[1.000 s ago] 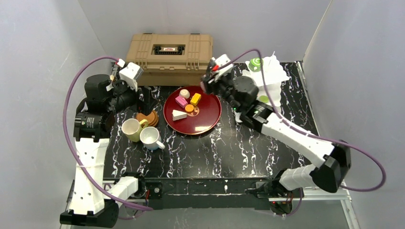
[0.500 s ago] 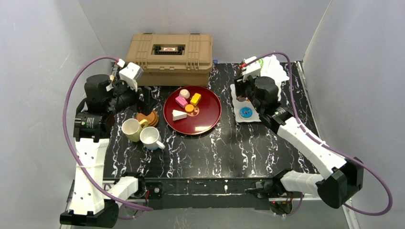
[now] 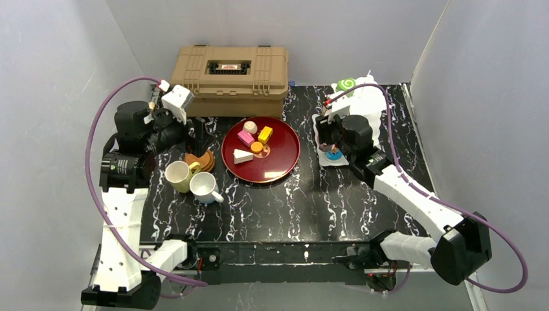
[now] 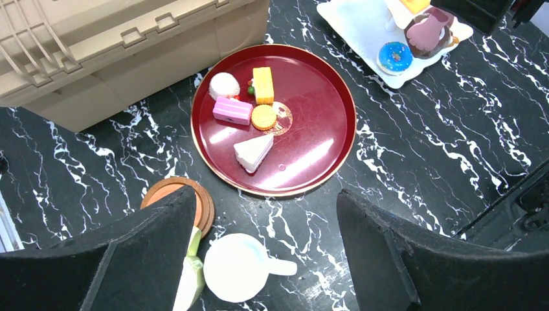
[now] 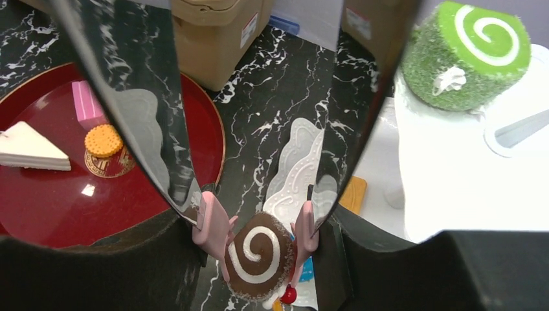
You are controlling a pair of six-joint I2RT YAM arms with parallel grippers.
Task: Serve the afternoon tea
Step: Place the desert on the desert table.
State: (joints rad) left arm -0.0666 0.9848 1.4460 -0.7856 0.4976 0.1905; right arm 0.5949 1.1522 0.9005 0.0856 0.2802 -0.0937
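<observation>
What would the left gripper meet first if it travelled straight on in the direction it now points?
Probably the red tray, near the centre of the left gripper's wrist view; depth is unclear, so the table beside it is possible.

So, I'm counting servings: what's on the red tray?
On the red tray: a white ball, a pink block, a yellow block, a round biscuit and a white cake slice. The biscuit covers part of the gold emblem; a red-green bit beside the yellow block is unclear.

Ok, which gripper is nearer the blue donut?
Right. The right gripper, holding metal tongs, hangs just above the blue donut on the white tray; the left gripper is across the red plate, by the coasters.
</observation>
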